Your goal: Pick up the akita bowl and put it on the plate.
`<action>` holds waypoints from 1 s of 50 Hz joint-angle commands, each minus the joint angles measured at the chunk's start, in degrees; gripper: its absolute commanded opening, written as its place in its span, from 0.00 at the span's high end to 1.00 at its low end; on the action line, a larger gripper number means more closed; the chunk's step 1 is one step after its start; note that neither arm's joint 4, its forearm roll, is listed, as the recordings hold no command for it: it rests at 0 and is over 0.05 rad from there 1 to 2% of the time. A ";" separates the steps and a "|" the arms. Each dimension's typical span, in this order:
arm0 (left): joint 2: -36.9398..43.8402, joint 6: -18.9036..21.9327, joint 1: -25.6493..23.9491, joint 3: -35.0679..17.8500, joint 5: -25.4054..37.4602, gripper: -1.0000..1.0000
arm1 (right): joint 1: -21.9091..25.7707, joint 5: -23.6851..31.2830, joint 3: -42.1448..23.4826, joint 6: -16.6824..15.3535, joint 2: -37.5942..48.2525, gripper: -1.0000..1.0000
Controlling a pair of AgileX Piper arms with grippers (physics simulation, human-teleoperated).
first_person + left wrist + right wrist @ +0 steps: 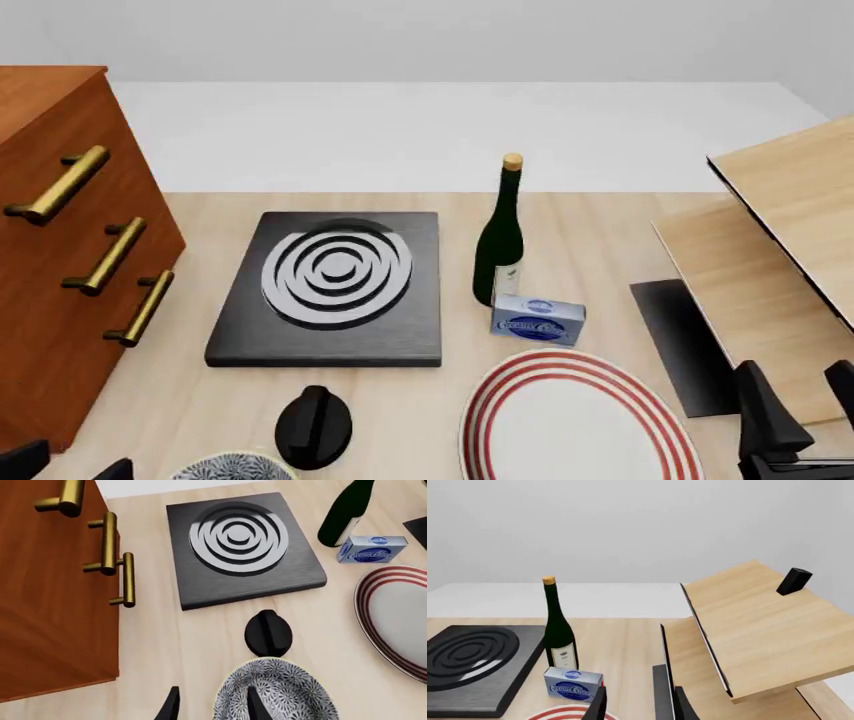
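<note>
The akita bowl [283,690], white with a dense dark leaf pattern, sits on the table at the near left; only its far rim shows in the front view [234,467]. My left gripper [212,707] hangs open just above it. One finger [253,702] is over the bowl's rim and the other is outside it. The gripper's tips barely enter the front view [70,462]. The plate [574,425], white with red rings, lies right of the bowl and also appears in the left wrist view [390,612]. My right gripper [798,395] is open and empty, right of the plate.
A black knob-shaped object [314,425] lies just beyond the bowl. Behind it is a black stove [334,285]. A dark bottle [501,240] and a blue box [538,320] stand beyond the plate. A wooden cabinet [60,260] with brass handles fills the left, a slanted wooden shelf [787,230] the right.
</note>
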 commanded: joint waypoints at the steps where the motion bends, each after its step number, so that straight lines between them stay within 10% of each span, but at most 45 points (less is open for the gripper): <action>1: 2.31 -2.13 -2.00 -3.58 3.01 0.00 | 0.00 0.01 0.00 0.00 0.01 0.00; 50: 5.55 -4.15 -6.76 2.59 -0.40 0.00 | 0.00 0.00 0.00 0.00 -0.01 0.00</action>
